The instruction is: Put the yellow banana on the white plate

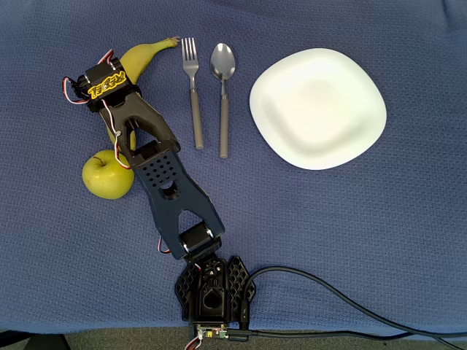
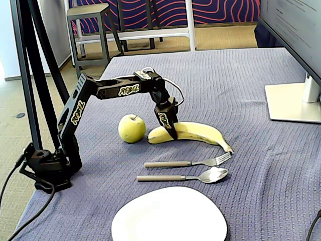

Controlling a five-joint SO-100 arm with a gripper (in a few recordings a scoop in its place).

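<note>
The black two-finger tool (image 2: 170, 131) pinches the long yellow banana (image 2: 198, 132); next, I reckon, lift toward the glossy white plate (image 2: 169, 219)

The only lettering stands on the black robot arm (image 2: 75, 113) and, faintly, on the monitor screen. In the overhead view a yellow outlined word sits on the arm's wrist block (image 1: 109, 82), just beside the banana (image 1: 149, 51); it is slanted and blurred, and cannot be read with certainty, though it may begin with "TE". In the fixed view the same kind of yellow logo appears four times on the arm: on the sloping lower link, on the level upper link (image 2: 126, 90), on top of the wrist block, and on the gripper (image 2: 167, 123) where it meets the banana. Each is too small to spell out. No other text, number or sign is readable.
</note>
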